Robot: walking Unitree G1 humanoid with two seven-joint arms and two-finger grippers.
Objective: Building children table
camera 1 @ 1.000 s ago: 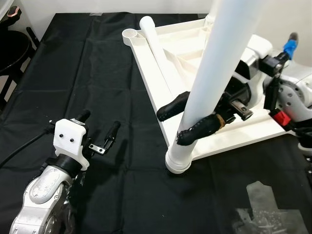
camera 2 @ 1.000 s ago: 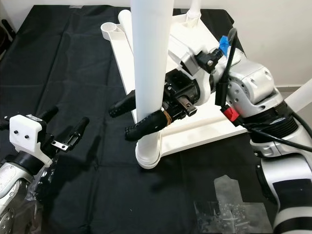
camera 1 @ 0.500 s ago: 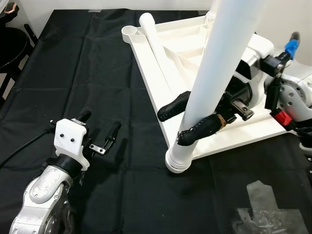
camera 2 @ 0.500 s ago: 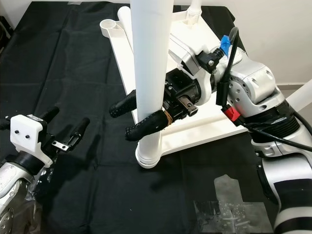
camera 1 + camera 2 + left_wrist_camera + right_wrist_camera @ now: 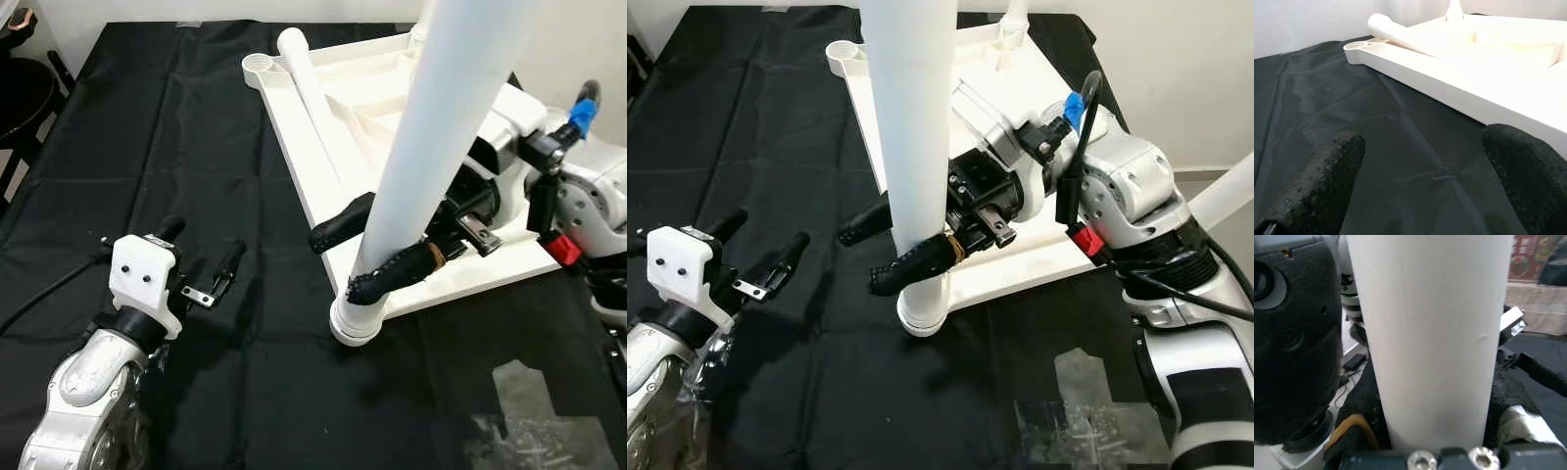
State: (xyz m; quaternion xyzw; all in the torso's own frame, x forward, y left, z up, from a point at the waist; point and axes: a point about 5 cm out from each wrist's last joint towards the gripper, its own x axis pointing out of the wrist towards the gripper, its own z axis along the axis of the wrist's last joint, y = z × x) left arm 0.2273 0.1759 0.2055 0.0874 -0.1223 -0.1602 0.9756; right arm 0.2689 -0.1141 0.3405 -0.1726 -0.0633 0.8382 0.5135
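Left eye view: one white tabletop (image 5: 323, 186) lying underside-up on one black cloth (image 5: 147, 147); three white legs counted — one upright leg (image 5: 431, 157) standing in the near corner socket, one loose leg (image 5: 312, 83) lying along the frame, one stub at the far edge, cut off by the upright leg; right gripper (image 5: 358, 255) with a black finger on each side of the upright leg, clamped on it well above the socket; left gripper (image 5: 201, 262) low over the cloth, well apart from the tabletop, fingers spread with nothing between; clear plastic bag (image 5: 534, 421) at the near right, contents hard to make out. Right eye view: same scene; upright leg's top cut off. Left wrist view: two black fingertips (image 5: 1327, 181) wide apart over bare cloth; tabletop edge beyond. Right wrist view: upright leg close up between both fingers; background blurred.
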